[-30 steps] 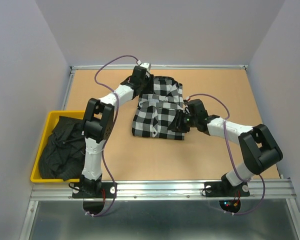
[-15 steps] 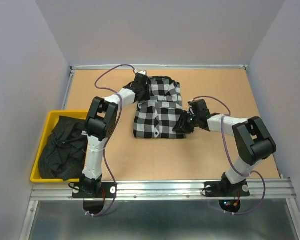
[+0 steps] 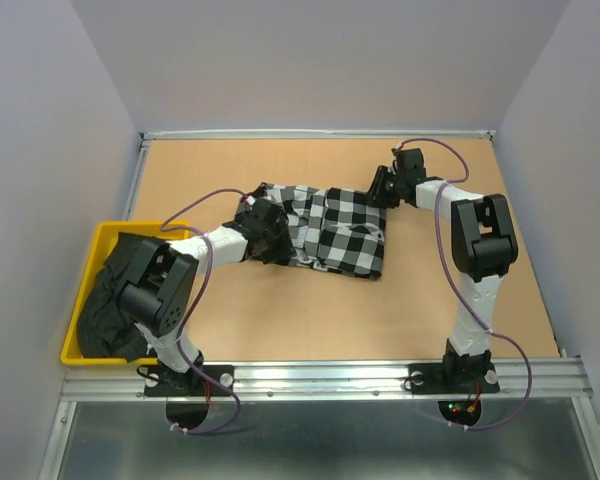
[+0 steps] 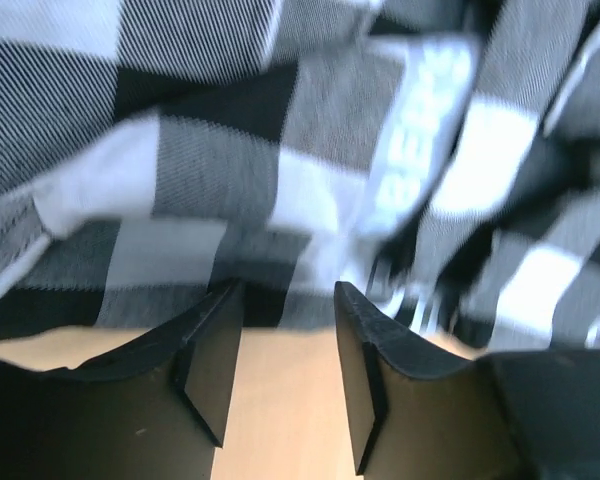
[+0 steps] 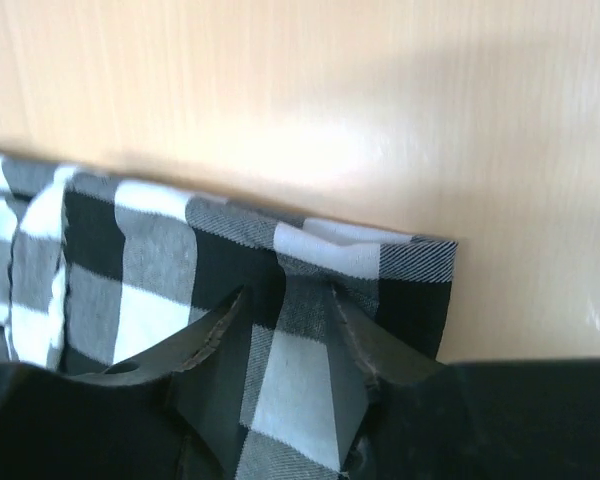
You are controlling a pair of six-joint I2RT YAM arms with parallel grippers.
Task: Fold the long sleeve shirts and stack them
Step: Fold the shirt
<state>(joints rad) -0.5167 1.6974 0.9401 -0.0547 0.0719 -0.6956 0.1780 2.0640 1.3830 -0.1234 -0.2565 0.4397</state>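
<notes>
The black-and-white check shirt point(image 3: 340, 225) lies rumpled across the middle of the table, stretched from left to upper right. My left gripper point(image 3: 270, 235) is low at its left edge. In the left wrist view the gripper point(image 4: 285, 292) is open, with bare table between the fingers and the shirt point(image 4: 230, 150) just past the tips; its lettered band point(image 4: 420, 130) shows there. My right gripper point(image 3: 378, 188) is at the shirt's far right corner. In the right wrist view the gripper point(image 5: 285, 300) is partly open over the puckered check cloth point(image 5: 160, 270). The plain black shirt point(image 3: 120, 295) lies crumpled in the bin.
A yellow bin point(image 3: 80, 300) sits at the table's left edge beside the left arm's base. Grey walls close in the table on the left, back and right. A metal rail runs along the near edge.
Both arms swung round: the left gripper went from the shirt's far edge to its left edge, and the right gripper from its near right to its far right corner. The shirt spread out sideways.
</notes>
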